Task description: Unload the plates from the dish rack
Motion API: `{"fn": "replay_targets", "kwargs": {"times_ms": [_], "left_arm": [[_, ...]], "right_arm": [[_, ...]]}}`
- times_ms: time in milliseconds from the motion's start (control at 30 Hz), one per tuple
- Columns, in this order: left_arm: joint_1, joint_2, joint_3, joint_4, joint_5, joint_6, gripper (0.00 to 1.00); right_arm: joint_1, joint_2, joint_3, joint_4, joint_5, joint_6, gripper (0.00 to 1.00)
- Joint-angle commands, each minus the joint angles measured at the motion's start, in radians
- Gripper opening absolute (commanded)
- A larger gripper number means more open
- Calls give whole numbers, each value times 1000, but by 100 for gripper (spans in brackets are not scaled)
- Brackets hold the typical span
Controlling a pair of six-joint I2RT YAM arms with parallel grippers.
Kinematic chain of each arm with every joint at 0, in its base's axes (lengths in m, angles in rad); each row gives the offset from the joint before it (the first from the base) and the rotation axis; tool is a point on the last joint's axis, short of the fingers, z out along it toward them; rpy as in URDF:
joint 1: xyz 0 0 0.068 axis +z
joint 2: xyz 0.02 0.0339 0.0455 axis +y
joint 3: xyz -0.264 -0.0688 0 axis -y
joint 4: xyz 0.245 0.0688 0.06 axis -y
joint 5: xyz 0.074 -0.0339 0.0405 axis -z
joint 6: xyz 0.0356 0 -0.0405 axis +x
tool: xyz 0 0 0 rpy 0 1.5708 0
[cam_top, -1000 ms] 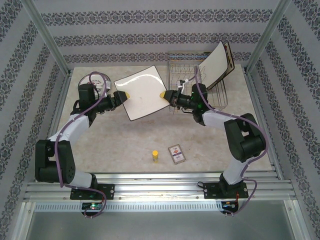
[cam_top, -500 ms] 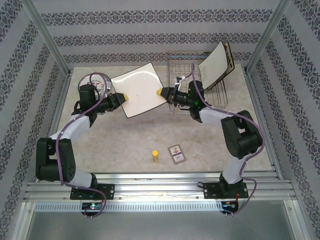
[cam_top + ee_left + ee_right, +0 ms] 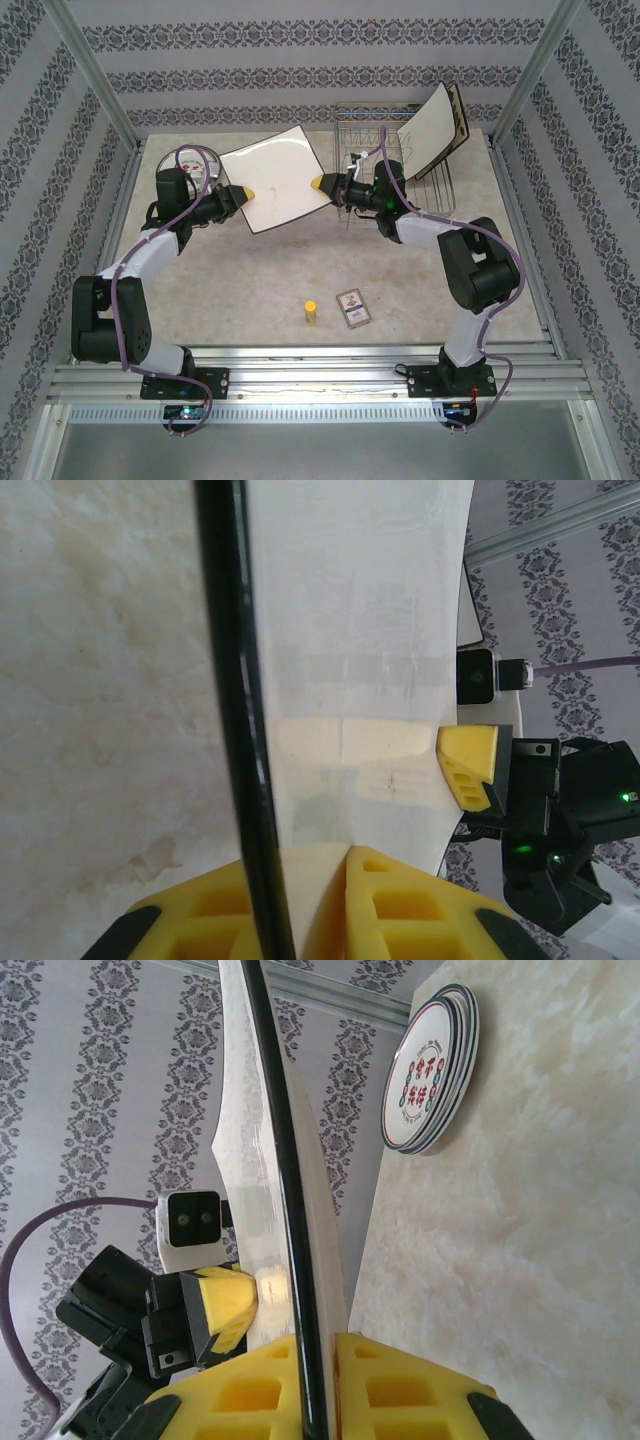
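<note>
Your left gripper [image 3: 245, 192] has closed since a second ago. It was open around the left edge of the square plate [image 3: 278, 180] and is now clamped on it. The right gripper [image 3: 320, 183] keeps its pinch on the opposite edge, so the plate hangs between the two arms, clear of the table [image 3: 260, 280]. The plate has also drifted a little left and toward the far wall, and your right arm is stretched further out from the dish rack [image 3: 440, 190].

The rack sits at the far right of the table. A second square plate [image 3: 432, 130] leans upright in it, tilted toward the right corner, with another dark edge just behind it. You can't tell from above what that edge belongs to.

The left wrist camera gives you the grip close up. The left gripper [image 3: 300, 870] has its yellow fingers [image 3: 390, 885] tight on either side of the dark rim of the square plate [image 3: 350, 630], and a yellow finger of the other arm shows at the far edge. The right wrist camera mirrors it. The right gripper [image 3: 315, 1345] is shut on the rim of the square plate [image 3: 240, 1160]. That view also shows a stack of round plates [image 3: 432, 1068] lying flat on the table beyond.

From above, near the front, a card [image 3: 353, 307] and a small yellow cylinder [image 3: 311, 311] rest well apart from all this.
</note>
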Motion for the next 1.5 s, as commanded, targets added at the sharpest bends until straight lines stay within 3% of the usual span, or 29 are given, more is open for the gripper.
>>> {"fn": "replay_targets", "kwargs": {"times_ms": [0,233,600,800,900,1233,1467], "left_arm": [[-22,-6,12,77,27,24,0],[-22,-13,-9,163,36,-31,0],[-21,-20,-23,298,49,-129,0],[-18,-43,-18,307,48,-144,0],[-10,-61,-11,313,48,-157,0],[29,-120,4,314,40,-185,0],[81,-178,-39,277,-86,-179,0]], "right_arm": [[48,-17,74,176,-34,4,0],[48,-6,75,160,-34,4,2],[23,0,69,133,-24,16,50],[3,-19,61,92,-15,-1,83],[-10,-33,58,54,-13,-17,93],[-58,-74,50,-114,12,-98,98],[-79,-189,190,-667,88,-400,98]]}}
